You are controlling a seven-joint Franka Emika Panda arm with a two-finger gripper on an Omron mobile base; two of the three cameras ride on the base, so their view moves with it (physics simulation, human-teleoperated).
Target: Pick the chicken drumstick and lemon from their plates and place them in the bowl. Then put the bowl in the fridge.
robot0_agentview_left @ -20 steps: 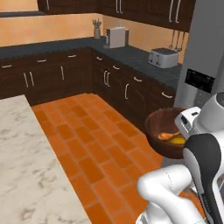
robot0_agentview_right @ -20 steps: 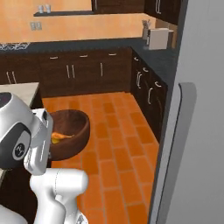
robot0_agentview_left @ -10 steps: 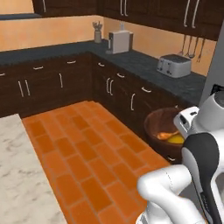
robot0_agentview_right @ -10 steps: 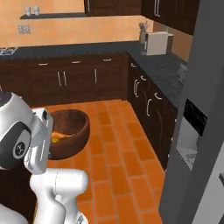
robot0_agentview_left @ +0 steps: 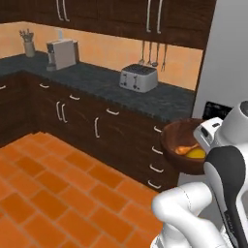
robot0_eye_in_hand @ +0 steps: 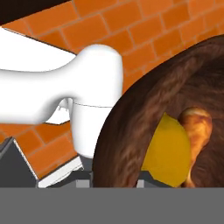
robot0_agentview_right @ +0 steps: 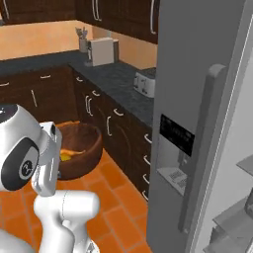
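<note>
Both base views share the bowl (robot0_agentview_left: 181,145); hand view seemingly hugs its rim

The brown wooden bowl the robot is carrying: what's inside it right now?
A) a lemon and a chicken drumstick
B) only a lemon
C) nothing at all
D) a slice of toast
A: the hand view looks into the bowl and shows the yellow lemon lying beside the golden-brown chicken drumstick.

My pincer carries the bowl (robot0_agentview_right: 79,148) above open orange floor (robot0_agentview_left: 53,193), free to my left and behind. Ahead, the dark cabinet fronts (robot0_agentview_left: 111,131) and counter (robot0_agentview_left: 121,89) with toaster (robot0_agentview_left: 139,78) block passage. To my right the open fridge door (robot0_agentview_right: 197,118) stands close; shelves (robot0_agentview_right: 232,217) lie beyond it.
</note>
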